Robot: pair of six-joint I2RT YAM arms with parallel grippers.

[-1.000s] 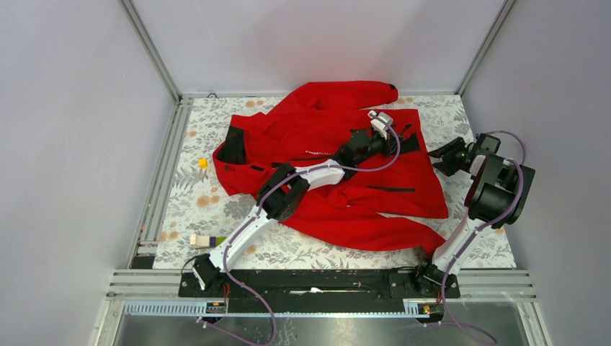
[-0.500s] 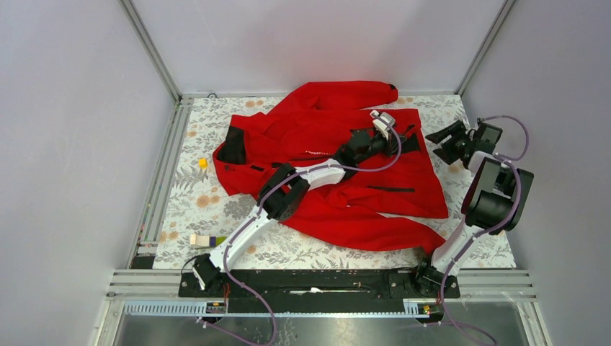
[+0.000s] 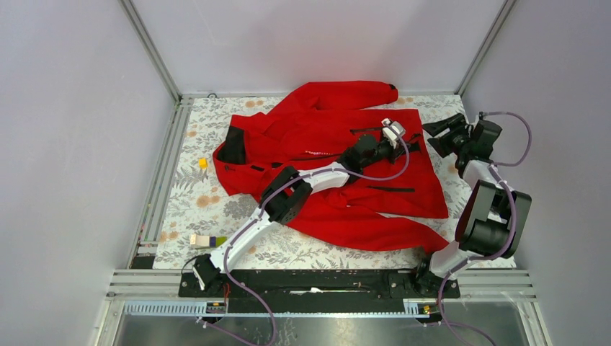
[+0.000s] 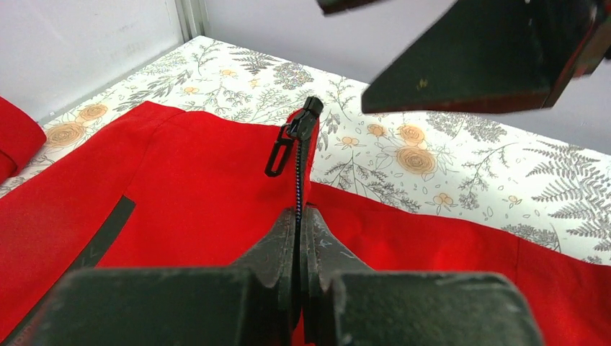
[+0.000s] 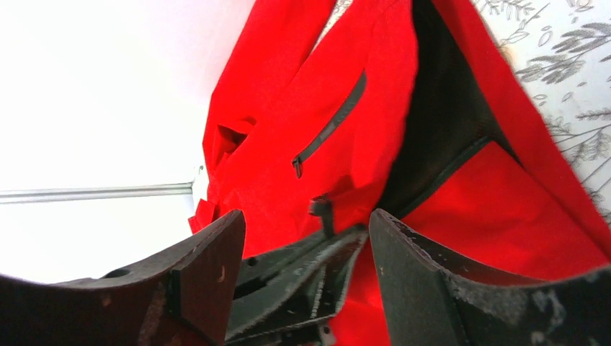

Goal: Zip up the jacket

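Note:
The red jacket (image 3: 317, 126) lies spread on the floral table, collar to the left. My left gripper (image 3: 408, 141) is shut on the jacket's front zipper edge near the hem. In the left wrist view its jaws (image 4: 299, 214) pinch the zipper track, which rises to the dark slider (image 4: 305, 120) with its pull tab hanging left. My right gripper (image 3: 437, 131) is open just right of the hem. In the right wrist view its fingertips (image 5: 306, 216) frame the slider (image 5: 321, 210) and the left gripper's fingers (image 5: 310, 277) without touching them.
A small yellow block (image 3: 203, 163) and a multicoloured block (image 3: 204, 241) lie on the table's left side. Aluminium rails (image 3: 162, 173) and grey walls enclose the table. A black-lined patch of the jacket (image 5: 439, 122) shows beside the hem.
My right gripper has swung up and to the left, toward the jacket's hem corner. My left gripper has shifted right, drawing the zipper edge with it.

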